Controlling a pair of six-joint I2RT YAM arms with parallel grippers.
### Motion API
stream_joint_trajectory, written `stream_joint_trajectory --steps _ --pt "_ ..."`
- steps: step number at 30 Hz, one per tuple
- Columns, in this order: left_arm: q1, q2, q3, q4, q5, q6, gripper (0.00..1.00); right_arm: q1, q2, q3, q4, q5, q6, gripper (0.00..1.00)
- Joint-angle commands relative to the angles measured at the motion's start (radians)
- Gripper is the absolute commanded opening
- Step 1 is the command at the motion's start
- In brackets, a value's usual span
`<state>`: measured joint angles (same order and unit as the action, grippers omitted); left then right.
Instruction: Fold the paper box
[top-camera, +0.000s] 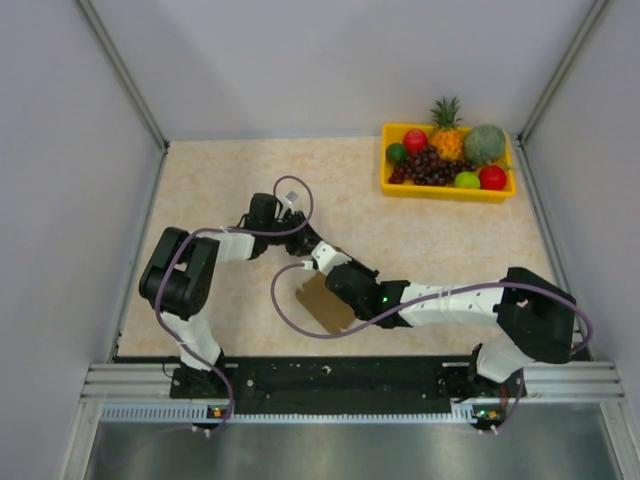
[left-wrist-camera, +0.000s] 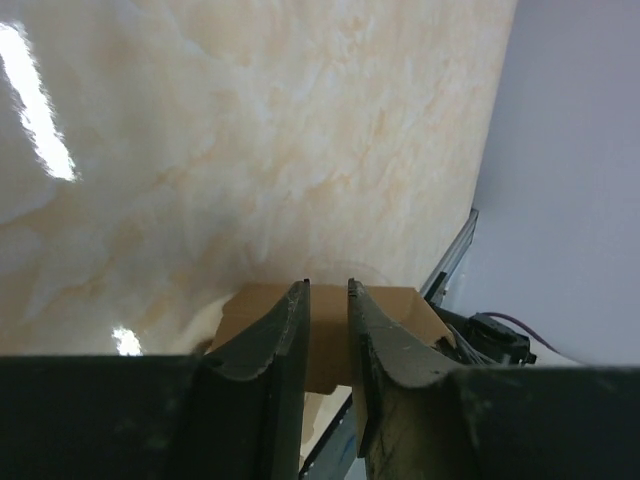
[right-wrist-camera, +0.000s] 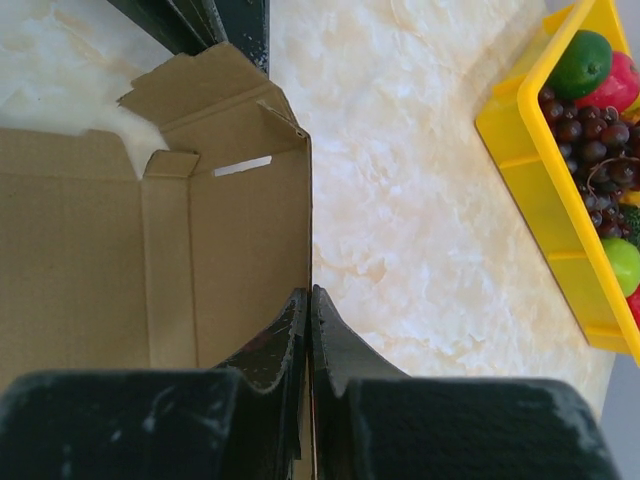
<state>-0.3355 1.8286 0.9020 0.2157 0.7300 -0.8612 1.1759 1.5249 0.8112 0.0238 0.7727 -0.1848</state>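
Black scuffed fingers of my right gripper (right-wrist-camera: 308, 292) are pressed together on a thin wall edge of the paper box (right-wrist-camera: 240, 230), plain brown cardboard with notched flaps, half-open on the glossy marbled table (right-wrist-camera: 420, 200) between my arms. My left gripper (left-wrist-camera: 327, 285) shows a narrow gap; if it touches the flap beyond, I cannot tell.
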Motion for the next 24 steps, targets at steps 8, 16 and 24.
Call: stream_joint_trajectory --steps 8,16,24 --pt "-0.068 -0.123 -0.092 0.159 0.014 -0.036 0.26 0.014 -0.022 0.000 0.053 -0.050 -0.013 0.00" --pt "-0.100 -0.121 -0.158 0.251 -0.020 -0.073 0.28 0.014 -0.019 -0.010 0.096 -0.053 -0.099 0.00" --pt "-0.099 -0.204 -0.311 0.496 -0.081 -0.139 0.31 0.018 -0.043 -0.043 0.128 -0.069 -0.088 0.00"
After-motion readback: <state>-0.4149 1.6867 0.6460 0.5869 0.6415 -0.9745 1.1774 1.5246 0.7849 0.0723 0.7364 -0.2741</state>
